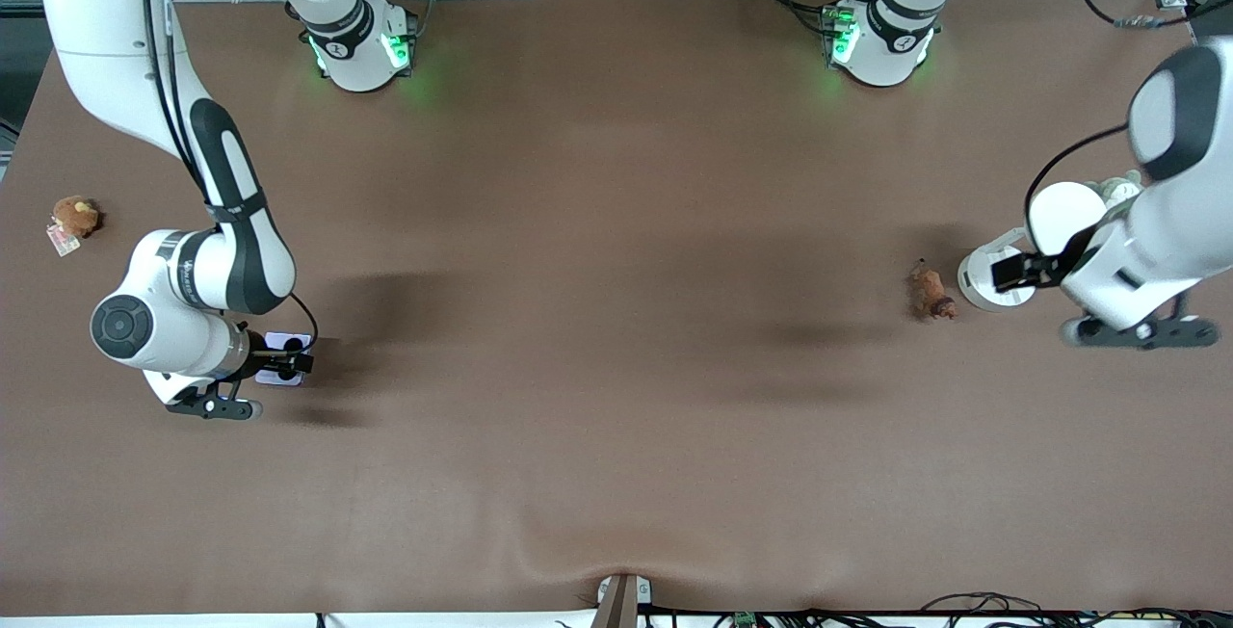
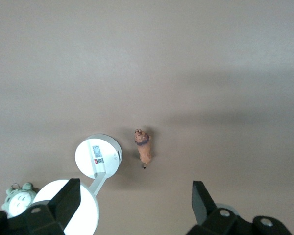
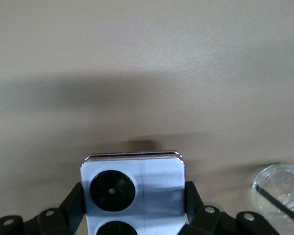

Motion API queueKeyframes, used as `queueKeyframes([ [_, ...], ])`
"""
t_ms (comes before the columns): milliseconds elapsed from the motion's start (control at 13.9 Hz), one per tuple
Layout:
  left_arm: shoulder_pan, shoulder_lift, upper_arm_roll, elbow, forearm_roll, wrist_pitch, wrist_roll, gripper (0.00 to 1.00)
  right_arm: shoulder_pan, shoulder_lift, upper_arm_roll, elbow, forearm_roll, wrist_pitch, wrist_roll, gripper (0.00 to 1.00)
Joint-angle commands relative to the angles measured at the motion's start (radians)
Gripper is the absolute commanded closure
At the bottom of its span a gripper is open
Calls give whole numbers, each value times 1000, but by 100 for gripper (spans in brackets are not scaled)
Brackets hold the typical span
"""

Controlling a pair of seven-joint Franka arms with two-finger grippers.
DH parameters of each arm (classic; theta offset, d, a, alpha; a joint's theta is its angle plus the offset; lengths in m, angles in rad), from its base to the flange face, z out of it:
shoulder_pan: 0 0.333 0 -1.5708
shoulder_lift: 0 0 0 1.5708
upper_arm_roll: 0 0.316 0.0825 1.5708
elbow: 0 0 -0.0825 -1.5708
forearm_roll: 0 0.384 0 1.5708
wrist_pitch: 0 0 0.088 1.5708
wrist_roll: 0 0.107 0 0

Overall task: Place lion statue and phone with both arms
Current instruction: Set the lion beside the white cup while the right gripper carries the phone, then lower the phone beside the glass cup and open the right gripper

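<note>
The lion statue (image 1: 930, 293), a tiny brown-orange figurine, lies on the table toward the left arm's end; it also shows in the left wrist view (image 2: 144, 146). My left gripper (image 1: 1013, 272) is open and empty (image 2: 134, 205), up over a white two-disc stand (image 1: 992, 279) beside the lion. The pale lavender phone (image 1: 286, 340) is toward the right arm's end, low at the table. My right gripper (image 1: 289, 359) is shut on it: in the right wrist view the phone (image 3: 152, 181) fills the gap of the gripper (image 3: 133, 203), with a finger against each side edge.
A round brown plush toy with a tag (image 1: 75, 217) lies near the table edge at the right arm's end. A grey-white plush figure (image 1: 1117, 190) sits by the stand's larger disc (image 1: 1064, 214). A clear round lid (image 3: 279, 188) lies beside the phone.
</note>
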Motion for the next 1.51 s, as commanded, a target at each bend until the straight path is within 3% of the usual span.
queueKeyframes([
  [0, 10, -7, 3, 102, -4, -93, -5, 0, -49, 8, 19, 6, -12, 10, -55, 90],
  [215, 28, -57, 22, 110, -21, -138, -28, 0, -66, 26, 19, 4, -12, 34, -61, 89],
  [287, 34, -79, 30, 110, -80, -142, -28, 0, -66, 34, 21, 4, -12, 45, -61, 88],
  [431, 31, -100, 15, 112, -118, -182, -25, 0, -69, 46, 21, 4, -10, 50, -61, 80],
  [503, 27, -135, 7, 110, -119, -191, -25, 0, -69, 50, 21, 4, -10, 51, -61, 66],
  [646, 33, -163, -22, 59, -121, -225, -25, 0, -69, 60, 21, 4, -7, 59, -61, 0],
  [1006, 107, -195, -14, 12, -121, -181, 52, 0, -66, 38, 21, 18, -7, 45, -60, 0],
  [1221, 120, -292, -20, -136, -121, -89, 58, 0, -64, -31, 19, 47, -9, -2, -60, 0],
  [1436, 122, -301, -22, -150, -119, -83, 63, 0, -64, -109, 19, 89, -9, -93, -61, 0],
])
